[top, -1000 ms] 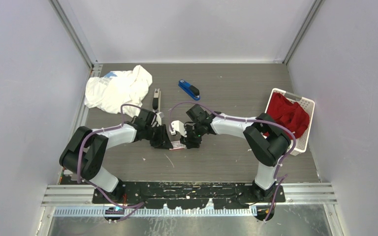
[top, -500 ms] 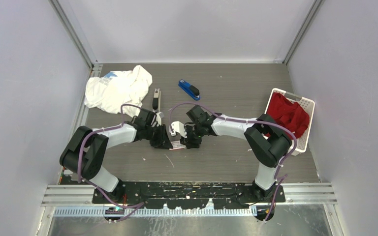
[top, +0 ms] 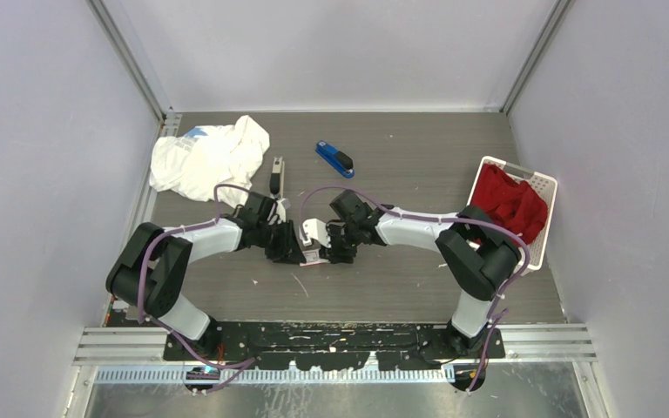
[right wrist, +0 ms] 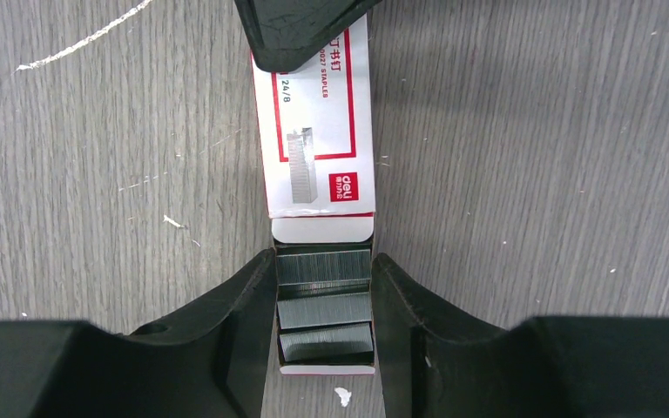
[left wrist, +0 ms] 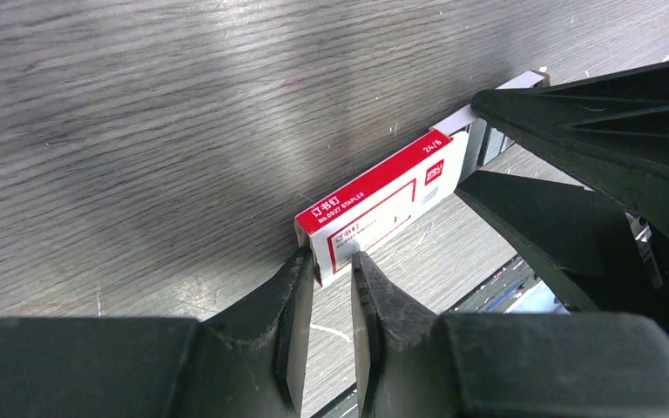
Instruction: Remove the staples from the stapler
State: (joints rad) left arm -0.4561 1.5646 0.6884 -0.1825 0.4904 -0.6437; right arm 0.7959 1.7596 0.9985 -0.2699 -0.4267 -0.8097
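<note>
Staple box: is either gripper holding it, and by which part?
Both. The left gripper pinches one end of the red-and-white sleeve. The right gripper clamps the sides of the slid-out inner tray carrying the staples.

Two staplers are counted: one blue stapler (top: 334, 158), one dark stapler (top: 276, 175). One staple box (right wrist: 318, 131) is seen, with three strips of staples (right wrist: 324, 309) showing in it. One white cloth (top: 209, 157), one red cloth (top: 510, 202) and one basket (top: 543, 185) are spotted too.

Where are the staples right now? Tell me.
Right wrist view, lower centre: the staples lie in the tray slid out of the white-and-red box, between the right tool's fingers.
</note>
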